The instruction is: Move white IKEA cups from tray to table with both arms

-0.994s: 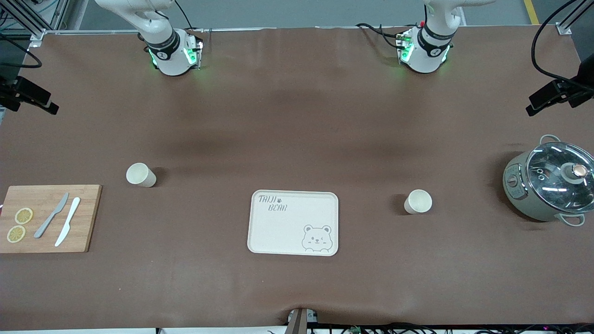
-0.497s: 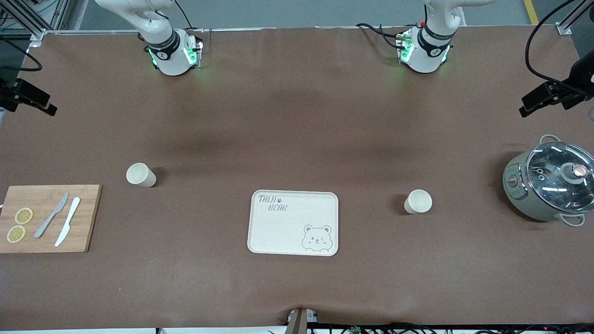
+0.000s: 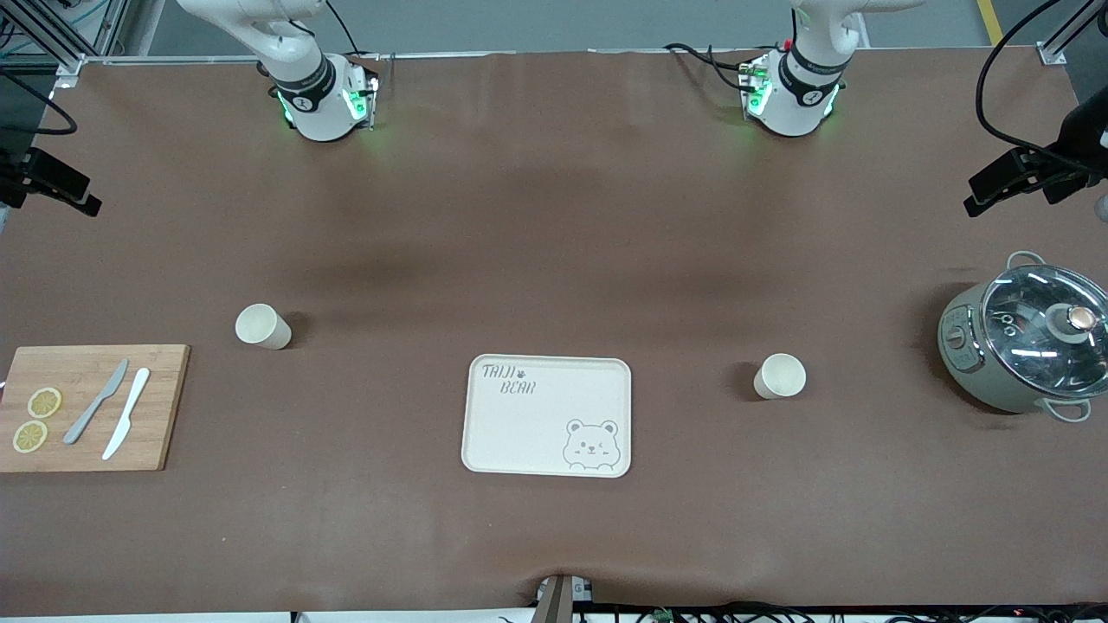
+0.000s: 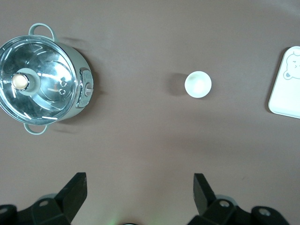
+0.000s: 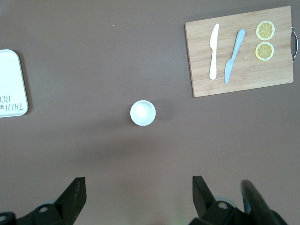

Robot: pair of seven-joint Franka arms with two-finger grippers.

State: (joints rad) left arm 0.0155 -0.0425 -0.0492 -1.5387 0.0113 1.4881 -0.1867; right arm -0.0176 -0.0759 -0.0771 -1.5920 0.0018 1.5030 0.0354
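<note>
Two white cups stand upright on the brown table, one on each side of the cream bear-print tray (image 3: pixel 519 433). One cup (image 3: pixel 262 326) is toward the right arm's end, the other cup (image 3: pixel 779 376) toward the left arm's end. My left gripper (image 4: pixel 139 187) hangs high over the table, open and empty, with its cup (image 4: pixel 198 84) far below between the pot and the tray's edge (image 4: pixel 286 89). My right gripper (image 5: pixel 138 190) is also high, open and empty, above its cup (image 5: pixel 143 113), which sits between the tray (image 5: pixel 11 84) and the board.
A grey-green pot with a glass lid (image 3: pixel 1026 337) stands at the left arm's end. A wooden cutting board (image 3: pixel 164 407) at the right arm's end carries two knives (image 3: pixel 112 411) and two lemon slices (image 3: pixel 36 420).
The dark hands at both side edges of the front view have shifted slightly. The cups, the tray and the rest stand where they were.
</note>
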